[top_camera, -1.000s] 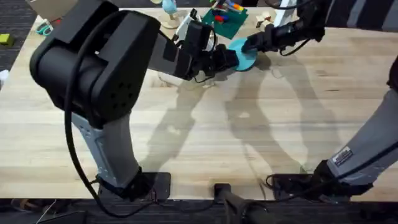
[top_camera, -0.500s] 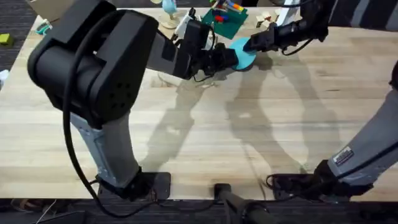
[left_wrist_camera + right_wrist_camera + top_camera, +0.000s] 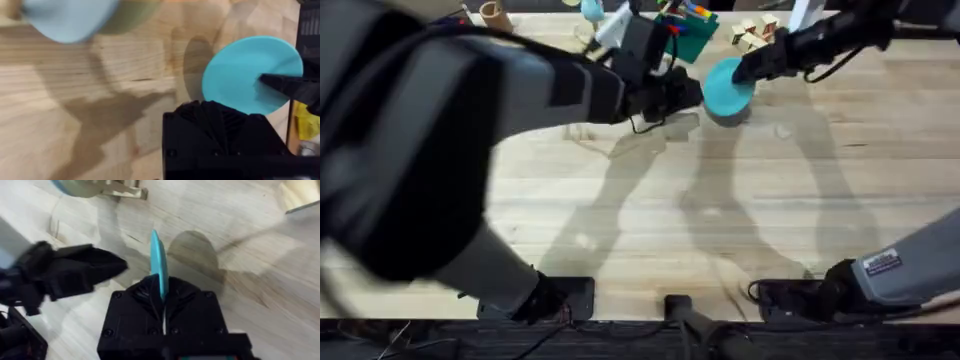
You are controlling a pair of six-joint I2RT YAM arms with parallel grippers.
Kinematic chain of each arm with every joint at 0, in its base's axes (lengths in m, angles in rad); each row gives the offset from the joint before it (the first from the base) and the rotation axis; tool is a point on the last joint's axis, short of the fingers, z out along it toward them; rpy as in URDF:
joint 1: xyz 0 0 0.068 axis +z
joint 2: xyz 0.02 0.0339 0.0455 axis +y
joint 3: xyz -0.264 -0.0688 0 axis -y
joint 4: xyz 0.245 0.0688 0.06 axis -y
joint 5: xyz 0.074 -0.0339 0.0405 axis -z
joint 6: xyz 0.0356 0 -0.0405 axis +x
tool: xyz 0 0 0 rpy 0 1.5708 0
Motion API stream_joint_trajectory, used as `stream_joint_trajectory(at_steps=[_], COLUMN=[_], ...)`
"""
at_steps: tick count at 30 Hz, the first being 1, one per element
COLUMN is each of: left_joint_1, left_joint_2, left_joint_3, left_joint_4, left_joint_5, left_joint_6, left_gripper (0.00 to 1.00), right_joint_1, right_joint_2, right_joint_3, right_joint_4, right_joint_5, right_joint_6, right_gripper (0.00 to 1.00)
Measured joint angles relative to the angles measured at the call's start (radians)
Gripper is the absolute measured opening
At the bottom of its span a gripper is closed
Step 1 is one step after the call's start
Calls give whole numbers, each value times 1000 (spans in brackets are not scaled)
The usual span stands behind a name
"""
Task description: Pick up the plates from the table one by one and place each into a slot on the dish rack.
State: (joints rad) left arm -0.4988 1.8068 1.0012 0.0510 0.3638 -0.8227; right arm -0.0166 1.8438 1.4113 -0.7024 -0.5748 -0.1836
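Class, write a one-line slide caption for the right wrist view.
Right gripper holds the blue plate on edge above the table.

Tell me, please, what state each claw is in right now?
Left claw: closed.
Right claw: closed on the blue plate, held on edge above the table.

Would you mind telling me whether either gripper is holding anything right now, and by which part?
The right gripper holds the blue plate on edge, pinched at its rim. The left gripper is beside it, apparently holding nothing.
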Motion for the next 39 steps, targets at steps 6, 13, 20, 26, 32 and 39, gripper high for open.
stream_joint_trajectory(at_steps=[6, 13, 20, 26, 32, 39], left_joint_1=[1, 1, 1, 1, 1, 1], left_joint_2=[-221, -470, -709, -881, -1037, -1161], left_joint_3=[0, 0, 0, 0, 0, 0], left_joint_4=[-183, -398, -652, -797, -883, -934], left_joint_5=[-98, -176, -264, -335, -385, -426], left_joint_6=[96, 244, 380, 486, 600, 693], left_gripper=[41, 40, 40, 40, 41, 903], right_joint_1=[0, 5, 96, 220, 315, 367], right_joint_2=[-130, -268, -330, -330, -330, -330], right_joint_3=[0, 0, 47, 147, 225, 273], right_joint_4=[-37, -79, -212, -257, -275, -279], right_joint_5=[30, 63, 222, 365, 454, 484], right_joint_6=[-19, -26, -26, -26, 1, 81], right_gripper=[30, 30, 30, 31, 31, 31])
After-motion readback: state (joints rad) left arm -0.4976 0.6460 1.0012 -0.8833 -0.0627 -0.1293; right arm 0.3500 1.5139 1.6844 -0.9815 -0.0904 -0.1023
